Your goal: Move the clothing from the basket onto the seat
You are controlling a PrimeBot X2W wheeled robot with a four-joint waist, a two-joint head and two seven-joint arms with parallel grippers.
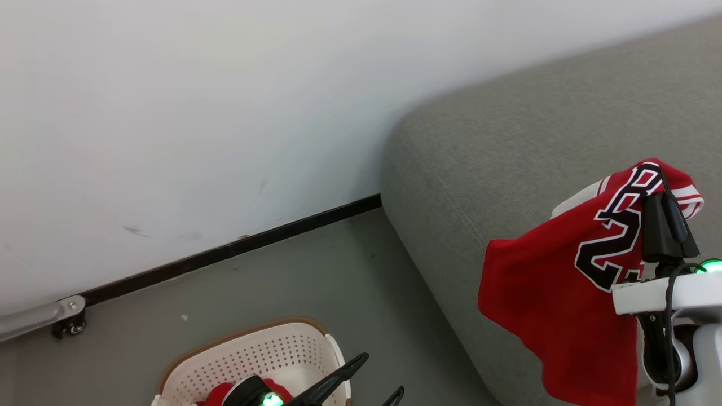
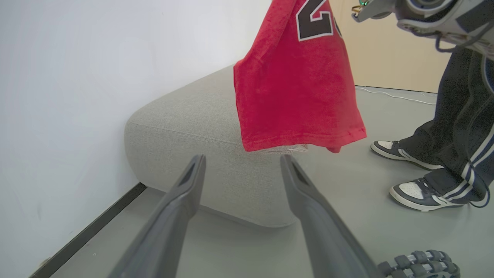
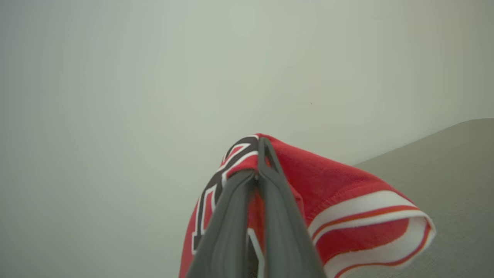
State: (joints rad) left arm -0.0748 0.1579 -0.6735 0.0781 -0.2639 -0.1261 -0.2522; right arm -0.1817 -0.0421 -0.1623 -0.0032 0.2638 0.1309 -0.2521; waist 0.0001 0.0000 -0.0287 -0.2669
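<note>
Right gripper (image 3: 260, 158) clamped tight on red jersey (image 1: 541, 282), dangling above seat (image 1: 485, 146) edge; left gripper (image 2: 243, 158), fingers spread, empty, above basket (image 1: 248, 352) beside seat.

White, faintly scuffed wall (image 1: 169, 113). At the wall's foot, black skirting strip (image 1: 237, 247). Out from the wall, smooth grey floor (image 1: 316, 293).

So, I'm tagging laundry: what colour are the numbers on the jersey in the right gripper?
Black with white edging on the red jersey; clearest in the head view.
</note>
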